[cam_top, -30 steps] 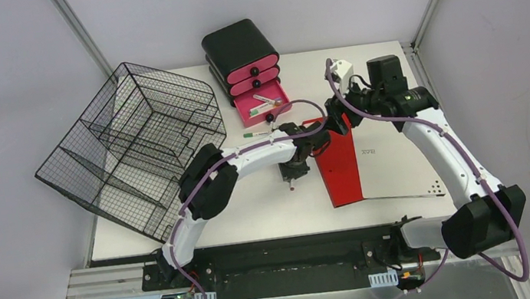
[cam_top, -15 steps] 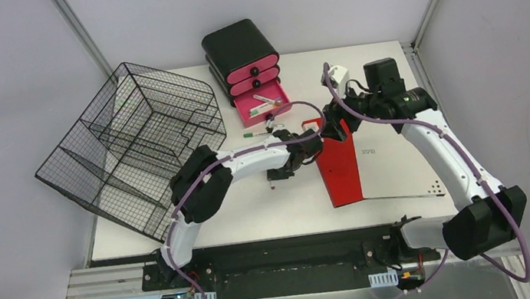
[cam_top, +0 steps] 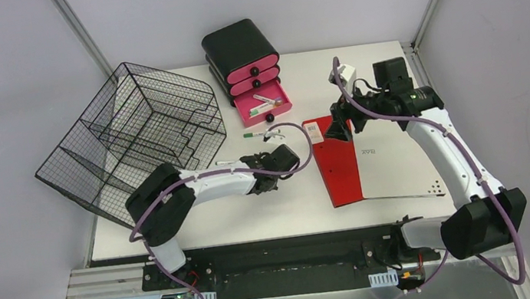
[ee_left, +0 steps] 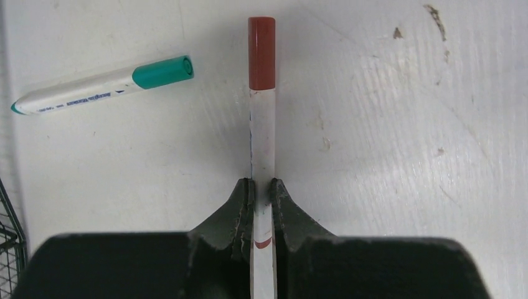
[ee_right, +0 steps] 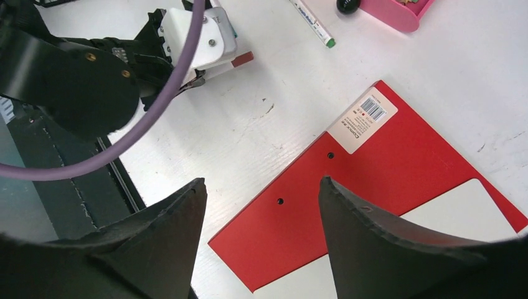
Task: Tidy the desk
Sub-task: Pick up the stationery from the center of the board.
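The big white desk (cam_top: 270,212) lies under both arms. The left gripper (ee_left: 262,187) is shut tight on a white marker with a red cap (ee_left: 262,93), which sticks straight out past its fingers. A green-capped marker (ee_left: 99,85) lies on the desk ahead of it, off to its left. The right gripper (ee_right: 260,190) is wide open and holds nothing. It hangs above the red corner of a red-and-white notebook (ee_right: 405,156).

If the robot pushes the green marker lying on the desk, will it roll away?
Probably yes: the green marker is a round tube lying flat on the desk, so a sideways push would likely roll it. It looks stiff and light, like the red-capped marker the left end effector holds straight without sagging.
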Motion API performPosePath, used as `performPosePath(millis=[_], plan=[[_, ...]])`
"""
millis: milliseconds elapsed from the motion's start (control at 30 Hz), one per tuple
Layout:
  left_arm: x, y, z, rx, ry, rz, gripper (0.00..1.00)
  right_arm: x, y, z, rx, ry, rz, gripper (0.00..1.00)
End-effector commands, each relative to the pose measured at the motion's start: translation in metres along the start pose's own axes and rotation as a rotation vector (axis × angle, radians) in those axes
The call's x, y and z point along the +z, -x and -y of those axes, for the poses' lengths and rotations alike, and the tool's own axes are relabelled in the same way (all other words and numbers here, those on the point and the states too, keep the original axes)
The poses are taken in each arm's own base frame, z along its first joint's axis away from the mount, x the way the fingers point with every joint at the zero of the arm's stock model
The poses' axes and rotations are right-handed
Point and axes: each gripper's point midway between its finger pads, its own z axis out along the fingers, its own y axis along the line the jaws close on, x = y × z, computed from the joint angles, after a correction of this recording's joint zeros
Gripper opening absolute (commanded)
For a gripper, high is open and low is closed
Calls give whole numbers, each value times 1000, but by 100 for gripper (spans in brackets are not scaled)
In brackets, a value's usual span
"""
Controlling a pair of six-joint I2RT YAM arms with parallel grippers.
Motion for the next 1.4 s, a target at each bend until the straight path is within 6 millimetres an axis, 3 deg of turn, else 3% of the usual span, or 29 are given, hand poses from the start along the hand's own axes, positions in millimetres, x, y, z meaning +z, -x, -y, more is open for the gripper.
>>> performPosePath(millis=[0,400,1000,1367], plan=[[-13,32,22,27,-175,174,0,-4,9,-2,-10,38,42,69],[-33,39,18,2,-280,323,0,-4,6,1,26,73,44,69],[-67,104,11,174,-301,661,0,5,-7,1,68,156,-46,69],[-62,157,6,253,-398,740,0,-7,-12,15,112,135,-75,67]])
